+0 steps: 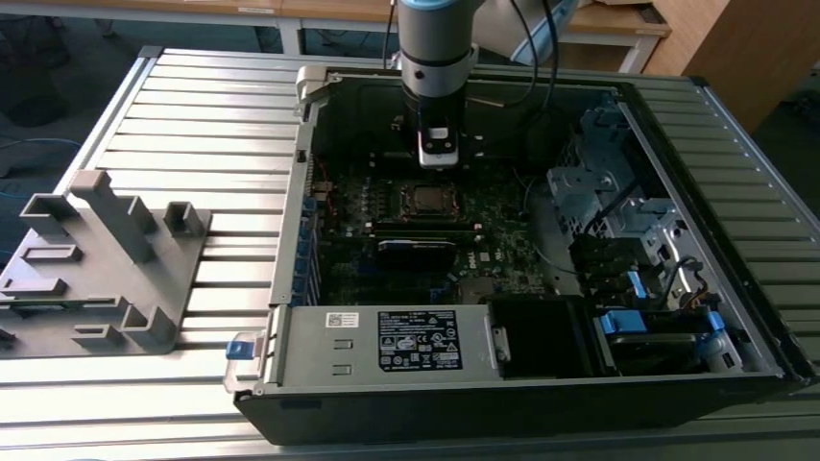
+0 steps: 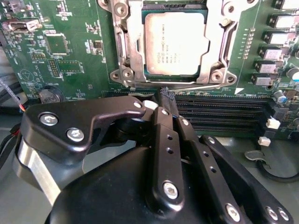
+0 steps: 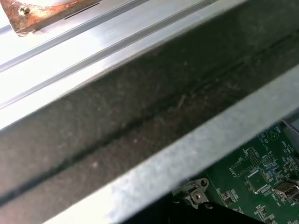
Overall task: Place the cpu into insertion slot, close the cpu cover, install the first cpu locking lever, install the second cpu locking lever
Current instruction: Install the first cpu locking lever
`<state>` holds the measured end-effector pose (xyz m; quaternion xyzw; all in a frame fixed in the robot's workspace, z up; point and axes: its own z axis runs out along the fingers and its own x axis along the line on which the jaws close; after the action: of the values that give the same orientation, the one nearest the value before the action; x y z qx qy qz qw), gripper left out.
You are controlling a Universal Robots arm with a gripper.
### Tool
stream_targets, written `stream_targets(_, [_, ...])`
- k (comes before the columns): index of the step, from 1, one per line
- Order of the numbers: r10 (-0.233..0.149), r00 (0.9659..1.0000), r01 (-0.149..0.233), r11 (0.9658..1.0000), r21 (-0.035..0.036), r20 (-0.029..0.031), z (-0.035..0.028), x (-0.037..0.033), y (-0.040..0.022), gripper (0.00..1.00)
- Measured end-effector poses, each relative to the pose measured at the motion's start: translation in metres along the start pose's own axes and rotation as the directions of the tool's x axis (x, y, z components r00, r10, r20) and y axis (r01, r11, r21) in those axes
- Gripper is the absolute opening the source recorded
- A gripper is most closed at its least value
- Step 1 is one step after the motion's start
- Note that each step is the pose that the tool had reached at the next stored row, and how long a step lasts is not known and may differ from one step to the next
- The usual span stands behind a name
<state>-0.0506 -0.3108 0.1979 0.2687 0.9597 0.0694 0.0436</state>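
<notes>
1. A silvery table of ribbed aluminium slats (image 1: 192, 106) carries everything.
2. A large, open, black-and-grey metal computer case (image 1: 513, 403) lies flat on it.
3. A grey plastic fixture with upright blocks (image 1: 103, 259) rests on the slats beside the case, on the exterior view's left, not touching it.

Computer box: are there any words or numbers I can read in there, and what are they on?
cpu: dark print on its metal top, too blurred to read.
Black label on the power supply: print too small to read.
Small sticker beside it: too small to read.
Circuit board: tiny white marks, too small to read.
</notes>
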Motion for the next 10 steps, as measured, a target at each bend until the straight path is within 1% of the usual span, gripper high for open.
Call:
stream_targets(5, [0.0, 1.0, 0.0, 1.0, 0.0008, 0.0016, 0.0016, 0.0001, -0.0003, 0.11])
stream_targets(8, [-0.001, 1.0, 0.001, 1.0, 0.0069, 0.0058, 0.0017, 0.0001, -0.0002, 0.11])
stream_targets(10, [-0.002, 1.0, 0.002, 1.0, 0.0084, 0.0066, 0.0018, 0.0001, -0.0001, 0.11])
